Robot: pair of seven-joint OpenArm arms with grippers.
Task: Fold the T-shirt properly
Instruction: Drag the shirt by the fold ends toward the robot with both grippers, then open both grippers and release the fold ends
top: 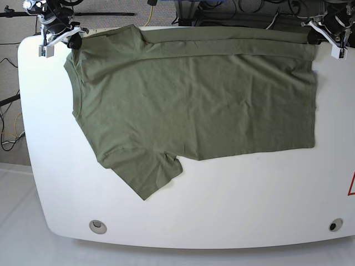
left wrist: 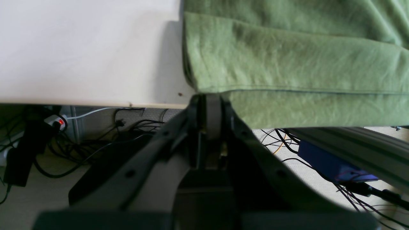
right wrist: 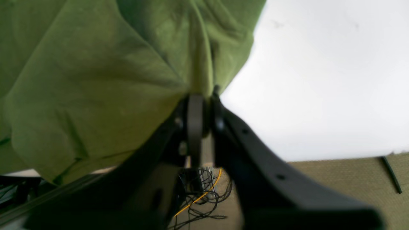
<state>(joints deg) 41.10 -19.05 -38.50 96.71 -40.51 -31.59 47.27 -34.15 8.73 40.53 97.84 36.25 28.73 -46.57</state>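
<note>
Left wrist: your left gripper pinches the T-shirt hem, soft olive cotton, at the table edge.
Right wrist: your right gripper clamps a bunched fold of shirt.
Base: shirt lies flat on the white table; bare room nearer you.

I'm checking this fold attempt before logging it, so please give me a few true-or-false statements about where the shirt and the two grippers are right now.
1. The plain olive-green short-sleeved cotton T-shirt lies spread on the white round-cornered table. True.
2. The left gripper is shut on the T-shirt's edge at the table's far side. True.
3. The right gripper hovers over the middle of the T-shirt. False: it is at the shirt's far corner, on the base view's left, with cloth bunched at its fingertips.
4. The T-shirt is already folded into a small square. False: one sleeve sticks out toward the near edge.
5. A second cloth lies on the table. False: only the T-shirt.
</note>
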